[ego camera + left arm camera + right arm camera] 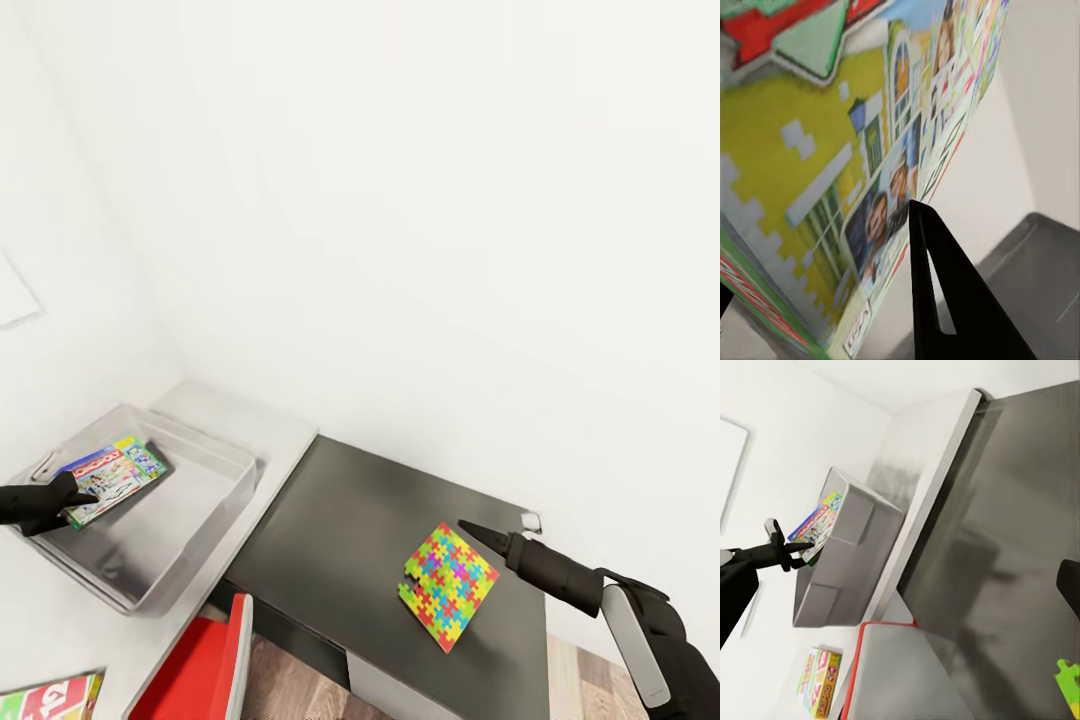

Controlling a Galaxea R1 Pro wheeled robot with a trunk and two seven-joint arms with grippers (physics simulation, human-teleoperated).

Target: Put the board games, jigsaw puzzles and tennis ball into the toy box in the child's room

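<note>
The grey toy box (205, 515) stands on the light-grey table (250, 425) by the wall corner. A Monopoly board game (115, 478) leans tilted inside it, and my left gripper (78, 497) is shut on its edge. Up close, the printed lid (832, 150) lies against one black finger (941, 300). A multicoloured jigsaw puzzle (448, 585) lies flat on the lower dark counter (340, 520). My right gripper (478, 532) hovers at the puzzle's far corner; its jaws' state is unclear. The right wrist view shows the toy box (844, 562) and the held game (817, 521).
A yellow-red-green board game (50, 700) lies on the table at the near left, also visible from the right wrist (819, 682). A red chair (205, 665) stands before the table. A small white object (530, 520) sits on the counter by the wall.
</note>
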